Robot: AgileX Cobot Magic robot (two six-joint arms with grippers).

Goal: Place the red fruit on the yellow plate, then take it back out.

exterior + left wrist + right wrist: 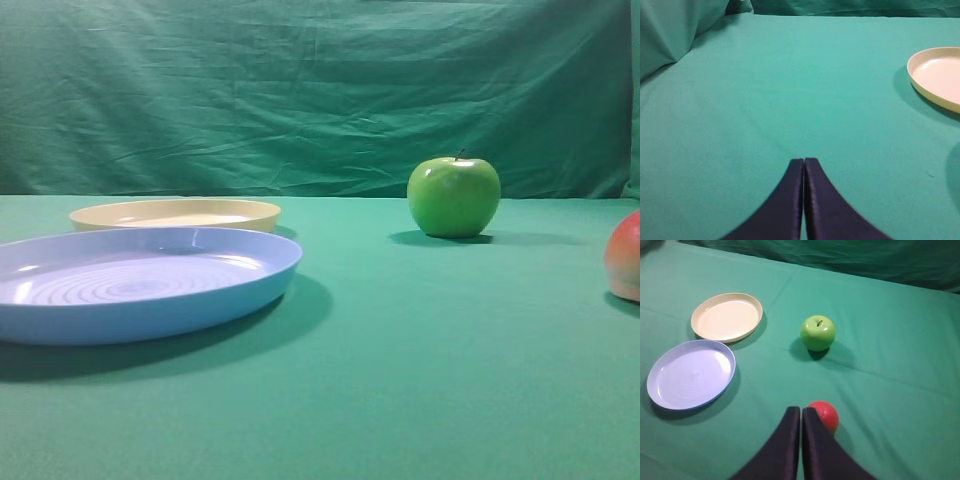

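While the right fingers (801,410) press together empty, the red fruit (824,415) sits well below them.

The red fruit (824,415), round and smooth (red above, paling to peach low down), sits upright on the green bench (890,365) toward its near right edge. The yellow plate (727,316), shallow, cream-toned, nothing in it, lies flat toward the far left side.
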